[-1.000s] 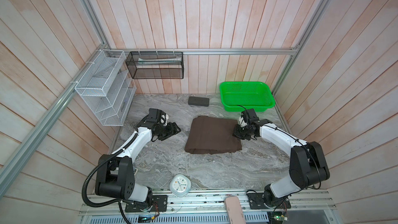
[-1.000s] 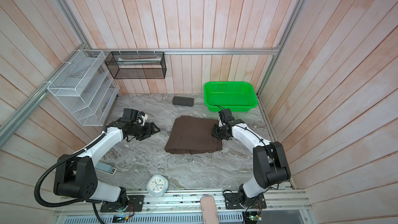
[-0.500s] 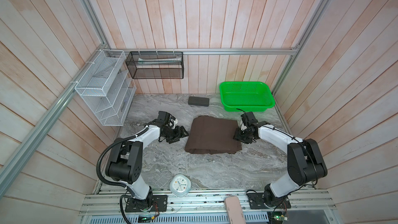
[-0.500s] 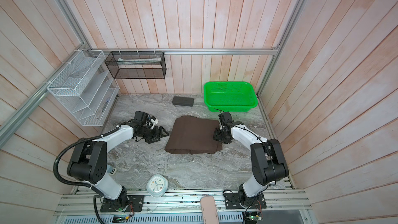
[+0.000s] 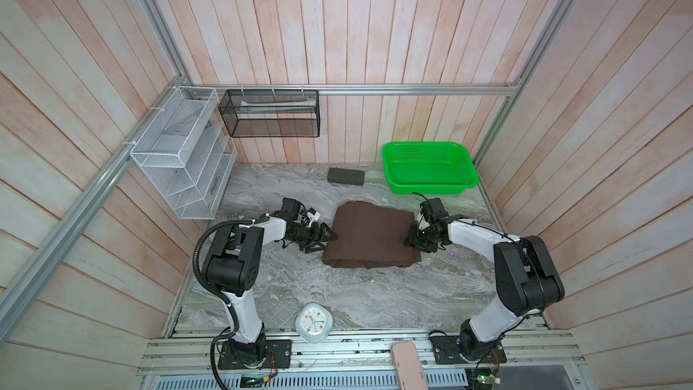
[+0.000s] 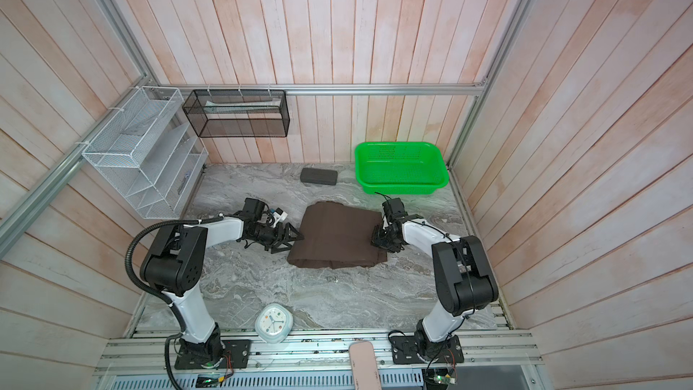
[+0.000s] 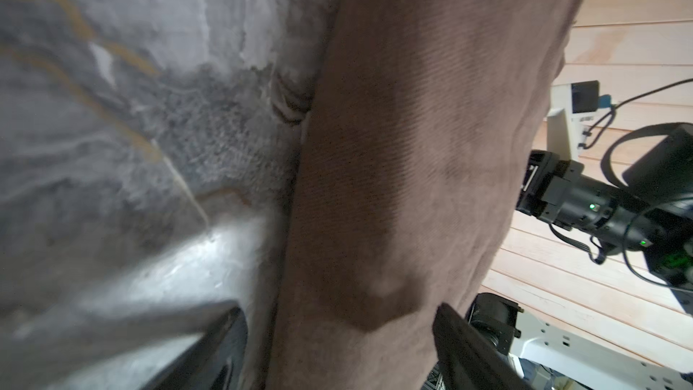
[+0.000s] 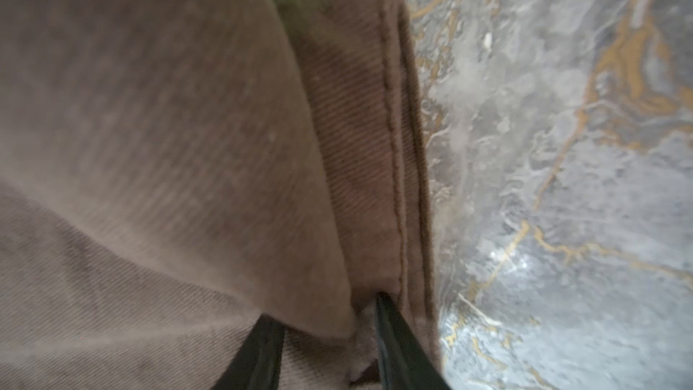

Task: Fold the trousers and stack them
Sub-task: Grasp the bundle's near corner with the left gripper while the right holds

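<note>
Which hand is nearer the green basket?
Right. The right hand is at the trousers' side nearer the green basket; the left hand is at their opposite side, farther away.

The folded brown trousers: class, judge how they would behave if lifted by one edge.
Probably floppy: the trousers are soft, stacked cloth layers, so unheld layers would likely sag and unfold. Likely not slippery: the right wrist view shows a ribbed weave that should grip.
</note>
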